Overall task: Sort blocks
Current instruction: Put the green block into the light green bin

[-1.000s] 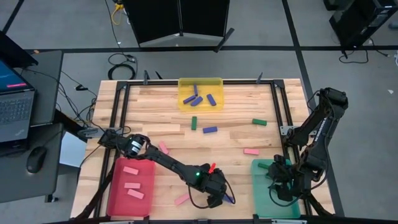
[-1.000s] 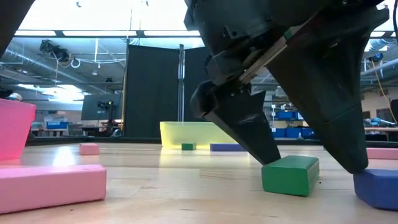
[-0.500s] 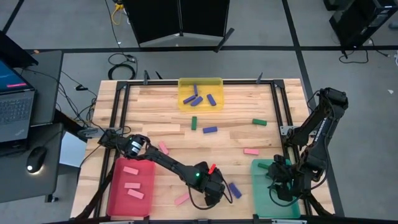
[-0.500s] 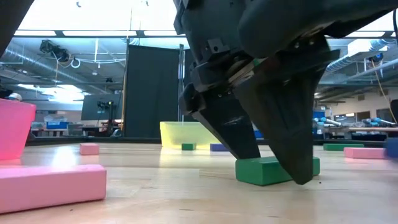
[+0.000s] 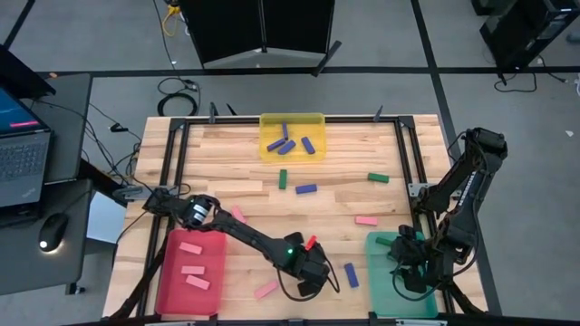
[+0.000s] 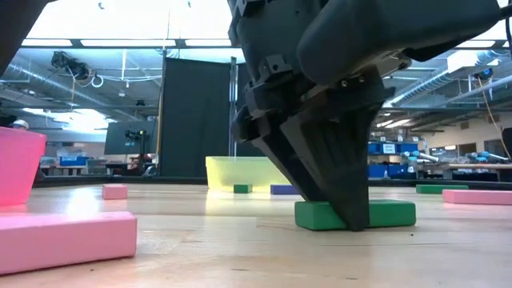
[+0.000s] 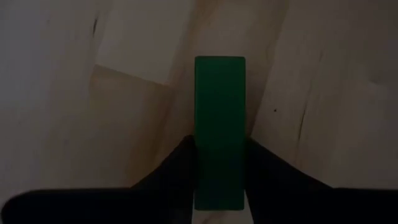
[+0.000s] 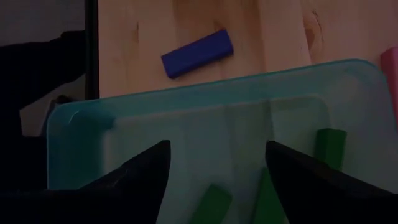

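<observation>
The wooden table (image 5: 245,186) carries three trays: the red tray (image 5: 172,292) at the near left with pink blocks (image 5: 193,269) in it, the teal tray (image 5: 379,279) at the near right, the yellow tray (image 5: 292,120) at the far edge with blue blocks (image 5: 286,142) inside. The left arm stretches across the near side, and the left gripper (image 5: 306,274) is down on the wood between the red and teal trays. Its fingers (image 7: 177,168) straddle a green block (image 7: 219,127) lying flat on the table, touching both long sides, closed on it. A blue block (image 5: 351,274) lies just beside it. The right gripper (image 5: 410,268) hangs over the teal tray, fingers (image 8: 146,168) spread wide, green blocks (image 8: 329,146) below. More loose blocks dot the middle of the table.
</observation>
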Robot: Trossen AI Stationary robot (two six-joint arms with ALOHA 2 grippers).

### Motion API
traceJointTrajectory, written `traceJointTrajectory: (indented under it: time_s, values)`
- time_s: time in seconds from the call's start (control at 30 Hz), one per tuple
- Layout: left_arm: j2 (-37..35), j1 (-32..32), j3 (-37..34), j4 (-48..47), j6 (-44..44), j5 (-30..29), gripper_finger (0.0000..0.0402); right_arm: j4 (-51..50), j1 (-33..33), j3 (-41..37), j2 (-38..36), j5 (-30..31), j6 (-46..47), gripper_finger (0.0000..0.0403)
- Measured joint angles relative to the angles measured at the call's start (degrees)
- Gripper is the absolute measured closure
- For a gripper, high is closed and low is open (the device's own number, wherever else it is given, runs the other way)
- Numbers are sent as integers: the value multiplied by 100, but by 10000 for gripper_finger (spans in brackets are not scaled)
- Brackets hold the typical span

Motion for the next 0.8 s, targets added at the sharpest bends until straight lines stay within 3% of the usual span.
traceJointTrajectory:
  time_s: [0.23,0.37,0.5,0.8]
  values:
    - [103,35,913,-84,896,-852,297,-9,0,71,-87,303,-337,135]
    - [20,142,1131,1160,1452,-1038,297,-92,2,523,-305,1008,-939,137]
    - [224,356,1119,2785,1899,-726,297,-151,41,1085,-559,1671,-1713,136]
    - [1001,765,1118,5291,1606,-216,297,-38,103,1784,-741,2360,-3062,134]
